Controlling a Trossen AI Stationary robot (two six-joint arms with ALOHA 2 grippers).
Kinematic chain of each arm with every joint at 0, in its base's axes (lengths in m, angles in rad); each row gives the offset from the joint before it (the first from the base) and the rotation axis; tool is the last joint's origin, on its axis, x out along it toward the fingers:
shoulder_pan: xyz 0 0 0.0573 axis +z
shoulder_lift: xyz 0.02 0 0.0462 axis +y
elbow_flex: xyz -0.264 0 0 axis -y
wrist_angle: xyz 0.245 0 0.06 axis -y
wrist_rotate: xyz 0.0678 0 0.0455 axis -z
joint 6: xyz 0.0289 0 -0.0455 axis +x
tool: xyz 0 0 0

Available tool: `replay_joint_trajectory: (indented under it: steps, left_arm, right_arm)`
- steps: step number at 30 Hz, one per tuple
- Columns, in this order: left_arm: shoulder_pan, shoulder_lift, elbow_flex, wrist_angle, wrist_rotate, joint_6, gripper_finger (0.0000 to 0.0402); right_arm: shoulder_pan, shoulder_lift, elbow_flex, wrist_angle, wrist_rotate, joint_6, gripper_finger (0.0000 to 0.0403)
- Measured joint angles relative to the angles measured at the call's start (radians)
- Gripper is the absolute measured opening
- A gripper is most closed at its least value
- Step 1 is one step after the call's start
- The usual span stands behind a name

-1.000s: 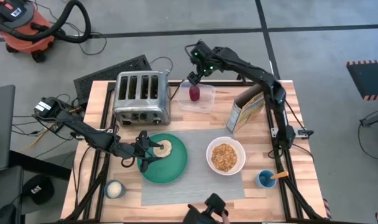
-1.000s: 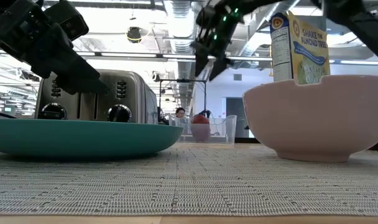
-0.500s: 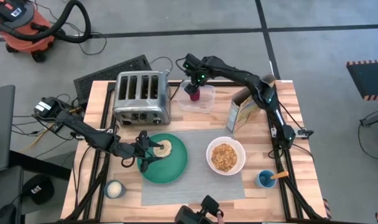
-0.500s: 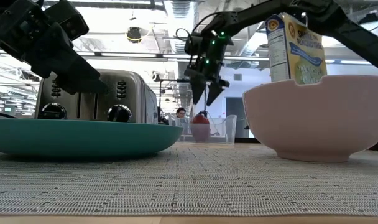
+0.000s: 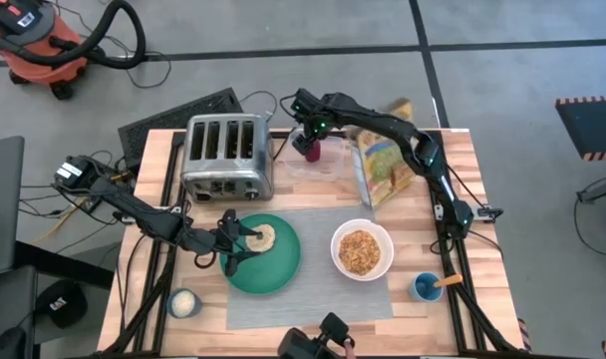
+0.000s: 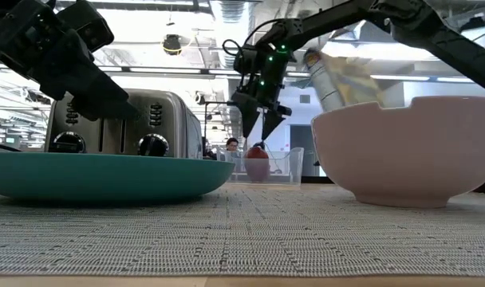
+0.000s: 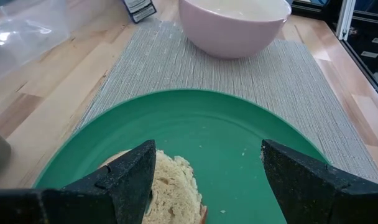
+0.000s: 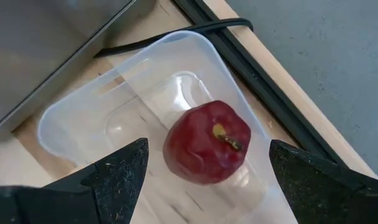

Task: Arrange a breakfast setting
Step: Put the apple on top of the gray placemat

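A round teal-green plate (image 5: 273, 271) sits on the grey placemat (image 5: 313, 299) with the tan bread (image 5: 262, 237) on it. My left gripper (image 5: 239, 242) hovers open over the plate's left part, and the bread (image 7: 170, 183) lies below, close to one finger. The white bowl (image 5: 334, 249), filled with cereal, rests on the placemat to the right. The dark-red fruit (image 8: 207, 143) sits stem up in a clear plastic tub (image 8: 83, 118) at the far edge. My right gripper (image 5: 306, 140) hangs open just above it, pointing steeply down, its fingers on either side.
A chrome toaster (image 5: 228, 155) stands left of the tub. A cereal box (image 5: 383, 165) leans tipped under my right arm, right of the tub. A small blue cup (image 5: 426, 287) sits near the right front corner and a small grey-blue cup (image 5: 183, 302) near the left front.
My right gripper has come down and toward the toaster until it hangs just over the fruit, still open. The cereal box, upright a second ago, has tipped over under my right arm and shows its front face from above.
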Motion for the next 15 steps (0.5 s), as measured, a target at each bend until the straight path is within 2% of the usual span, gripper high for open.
replay_joint_trajectory:
  steps: [10, 15]
  left_arm:
    - [0.0, 0.0, 0.0, 0.0, 0.0, -0.001, 0.0275]
    - [0.0, 0.0, 0.0, 0.0, 0.0, -0.001, 0.0275]
  right_arm:
    - [-0.008, 0.001, -0.139, 0.068, 0.001, 0.007, 0.036]
    - [-0.004, 0.001, -0.154, 0.076, 0.002, 0.007, 0.036]
